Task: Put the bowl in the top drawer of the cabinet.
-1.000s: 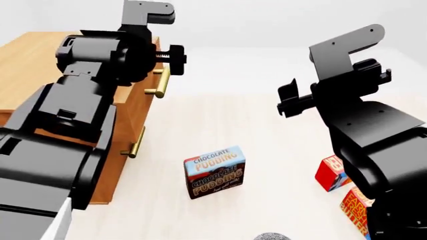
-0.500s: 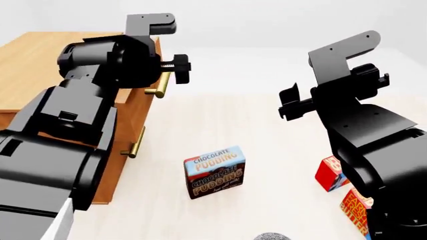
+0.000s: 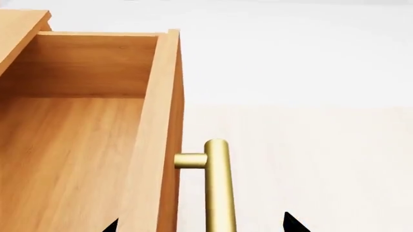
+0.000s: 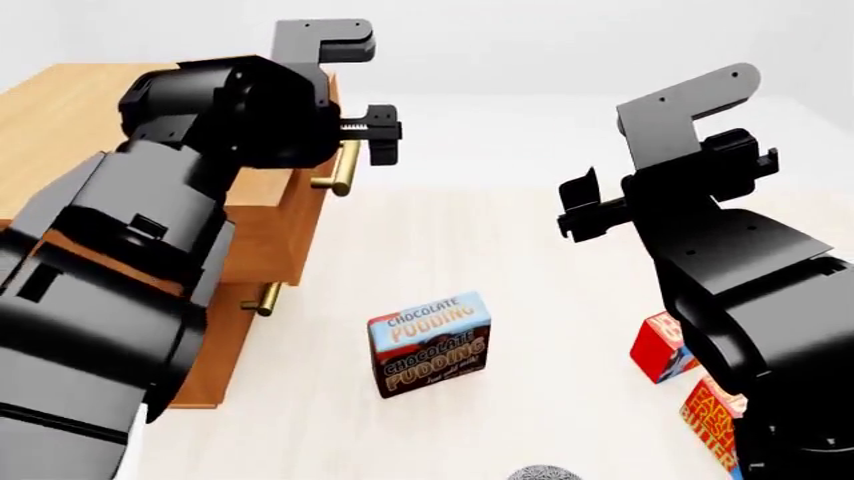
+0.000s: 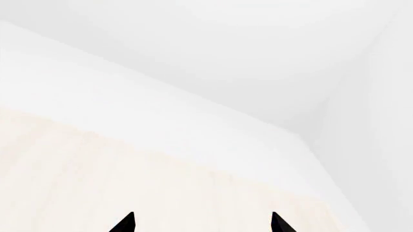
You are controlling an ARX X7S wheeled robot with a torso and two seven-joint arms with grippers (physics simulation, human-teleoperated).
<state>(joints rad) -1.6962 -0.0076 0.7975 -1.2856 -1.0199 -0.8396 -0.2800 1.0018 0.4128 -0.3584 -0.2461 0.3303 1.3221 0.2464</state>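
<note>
The cabinet (image 4: pixel 60 120) stands at the left. Its top drawer (image 3: pixel 77 154) is pulled partly out and shows a bare wooden inside. My left gripper (image 3: pixel 202 226) is open, and its fingertips straddle the drawer's front panel and the brass handle (image 3: pixel 218 193). In the head view the left gripper (image 4: pixel 355 140) sits just above that handle (image 4: pixel 340 168). Only a grey speckled sliver of the bowl (image 4: pixel 542 473) shows at the bottom edge of the head view. My right gripper (image 4: pixel 577 205) hangs open in mid-air with nothing between its fingers.
A chocolate pudding box (image 4: pixel 429 343) stands on the pale floor between the cabinet and the bowl. Two red boxes (image 4: pixel 663 347) (image 4: pixel 710 420) sit under my right arm. The lower drawer's brass handle (image 4: pixel 267 297) sticks out below the top drawer.
The top drawer has slid farther out of the cabinet, with its handle and my left gripper moving right together. The right arm has barely moved.
</note>
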